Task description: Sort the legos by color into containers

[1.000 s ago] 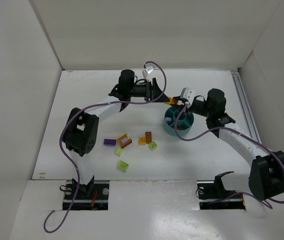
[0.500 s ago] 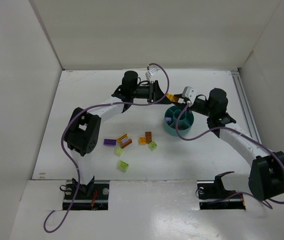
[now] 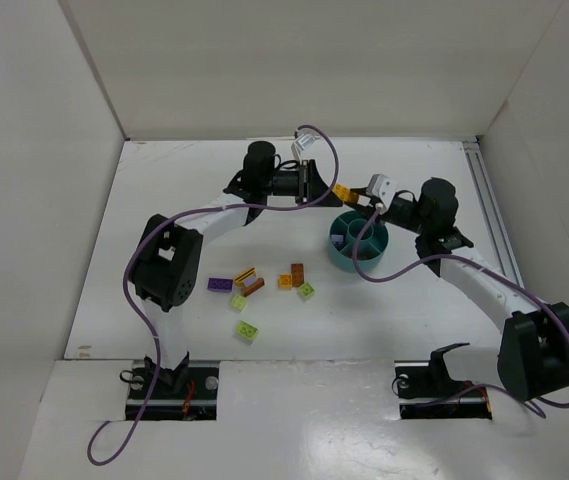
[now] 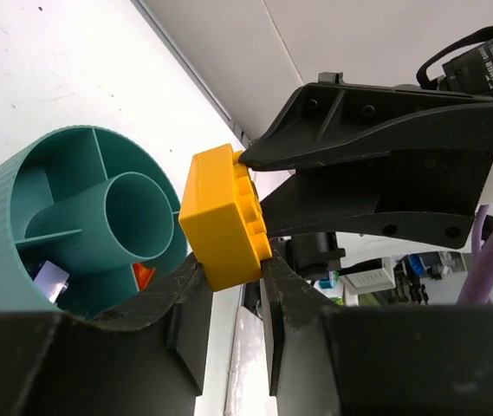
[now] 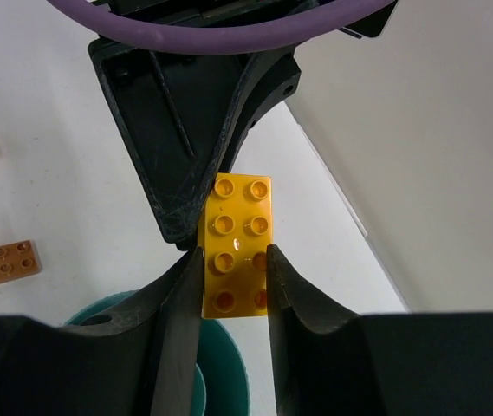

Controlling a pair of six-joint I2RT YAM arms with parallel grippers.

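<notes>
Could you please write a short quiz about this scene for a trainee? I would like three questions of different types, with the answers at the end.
1. True or false: the yellow brick rests inside the bowl.
2. Look at the left hand and the right hand. Which one grips the yellow brick? A) only the left, B) only the right, C) both.
3. Fill in the missing word: in the top view, the loose bricks lie to the ___ of the bowl.

Key: 1. False, because it is held in the air beside the bowl. 2. C. 3. left.
</notes>
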